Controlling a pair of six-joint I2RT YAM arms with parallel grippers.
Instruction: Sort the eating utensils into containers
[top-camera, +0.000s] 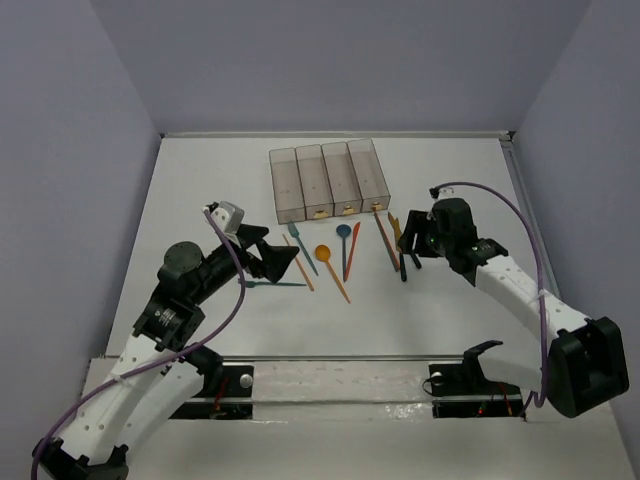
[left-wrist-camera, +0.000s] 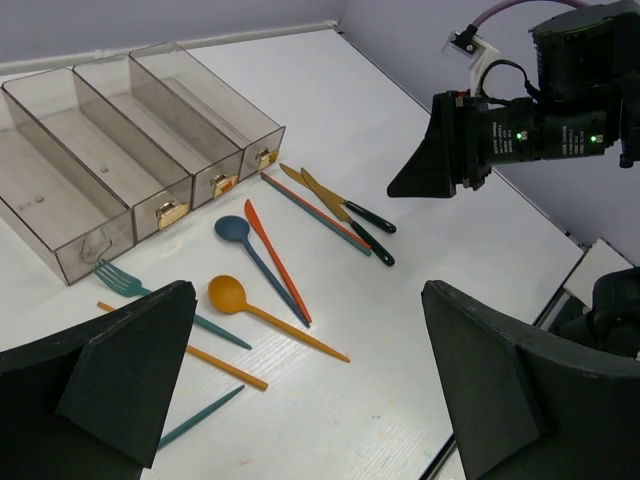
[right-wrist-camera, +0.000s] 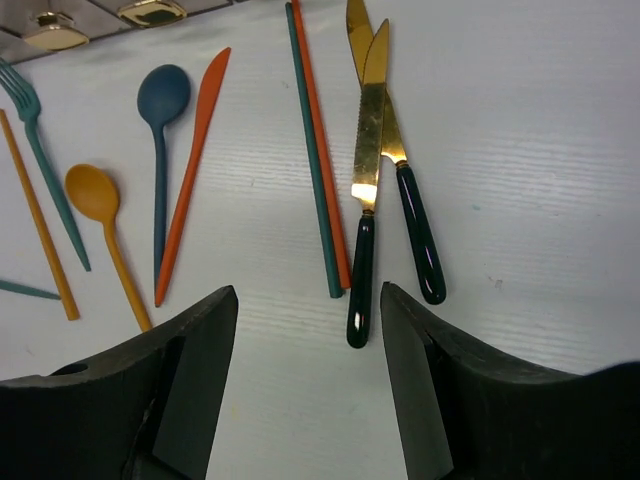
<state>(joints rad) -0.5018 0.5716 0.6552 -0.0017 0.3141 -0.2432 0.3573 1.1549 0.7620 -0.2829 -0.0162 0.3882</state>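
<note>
Toward the far side of the white bench (top-camera: 200, 190) the four joined containers (top-camera: 328, 180) stand in a row. All the utensils lie loose on the bench just in front of their tagged ends: a teal fork (left-wrist-camera: 125, 283), a blue spoon (left-wrist-camera: 233, 230), an orange spoon (left-wrist-camera: 228, 295), an orange knife (left-wrist-camera: 275, 258), a paired teal and orange stick (right-wrist-camera: 318, 150) lying side by side, and two gold-bladed knives (right-wrist-camera: 363, 215) with dark green handles, their blades crossing. A lone orange stick (left-wrist-camera: 215, 362) and a lone teal utensil (left-wrist-camera: 200, 415) lie nearer the left arm. The left fingers (left-wrist-camera: 120, 370) are spread wide and empty over these. The right fingers (right-wrist-camera: 190, 380), also spread and empty, hang over the knife handles.
</note>
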